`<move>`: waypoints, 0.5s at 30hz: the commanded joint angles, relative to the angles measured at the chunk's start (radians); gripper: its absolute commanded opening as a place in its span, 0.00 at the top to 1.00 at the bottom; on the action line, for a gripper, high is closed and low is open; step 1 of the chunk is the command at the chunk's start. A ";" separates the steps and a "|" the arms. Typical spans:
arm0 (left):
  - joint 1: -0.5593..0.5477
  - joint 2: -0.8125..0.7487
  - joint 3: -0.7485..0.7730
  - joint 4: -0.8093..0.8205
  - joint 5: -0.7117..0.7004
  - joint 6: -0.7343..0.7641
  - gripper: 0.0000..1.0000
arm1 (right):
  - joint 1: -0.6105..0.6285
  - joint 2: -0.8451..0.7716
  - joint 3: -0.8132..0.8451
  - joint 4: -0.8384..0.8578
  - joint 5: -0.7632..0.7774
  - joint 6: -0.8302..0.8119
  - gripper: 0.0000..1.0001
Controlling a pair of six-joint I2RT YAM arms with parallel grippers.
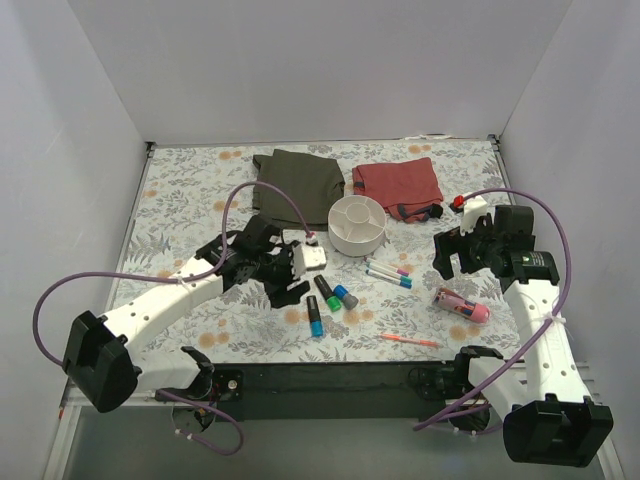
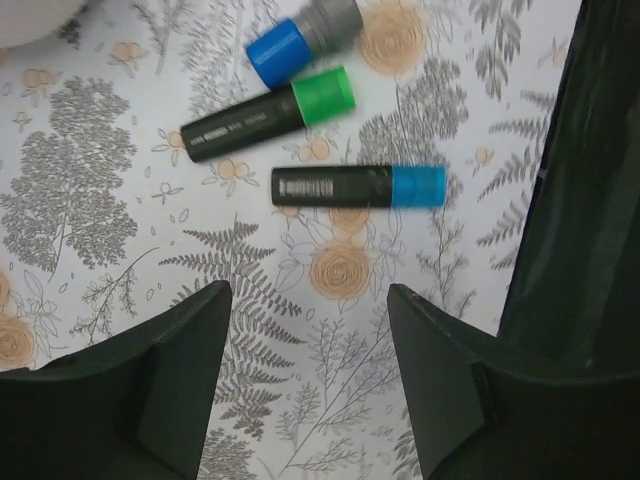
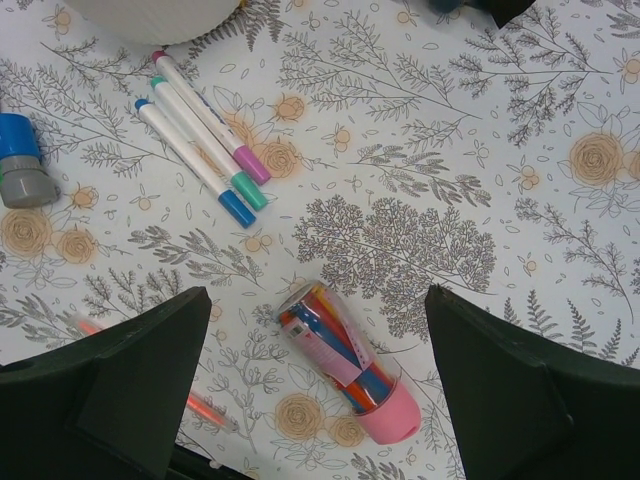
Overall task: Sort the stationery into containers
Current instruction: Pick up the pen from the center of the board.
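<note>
The round white divided bowl (image 1: 357, 225) stands mid-table. Three short markers lie in front of it: blue cap (image 1: 315, 318) (image 2: 360, 186), green cap (image 1: 327, 292) (image 2: 270, 115) and grey-and-blue end (image 1: 345, 296) (image 2: 305, 38). My left gripper (image 1: 286, 285) (image 2: 310, 330) is open and empty, just short of the blue-capped marker. Three thin white pens (image 1: 388, 273) (image 3: 200, 135) lie right of the markers. The fat pink tube (image 1: 461, 305) (image 3: 345, 360) lies well below the tips of my right gripper (image 1: 454, 262) (image 3: 315, 300), which is open above it. A pink-orange pen (image 1: 410, 340) (image 3: 200, 405) lies nearer the front.
A folded olive cloth (image 1: 300, 180) and a folded red cloth (image 1: 397, 185) lie behind the bowl. A small red-and-white object (image 1: 465, 203) sits at the right. White walls close in the floral table (image 1: 190, 190) on three sides.
</note>
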 commanded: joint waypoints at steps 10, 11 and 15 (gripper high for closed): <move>0.013 0.106 -0.086 -0.218 0.286 1.332 0.39 | -0.005 0.003 -0.001 0.001 -0.029 -0.067 0.04; 0.012 0.109 -0.094 -0.204 0.290 1.381 0.39 | -0.005 0.001 -0.002 0.001 -0.026 -0.070 0.04; 0.012 0.095 -0.175 -0.081 0.275 1.529 0.37 | -0.005 -0.005 -0.002 0.000 -0.008 -0.083 0.04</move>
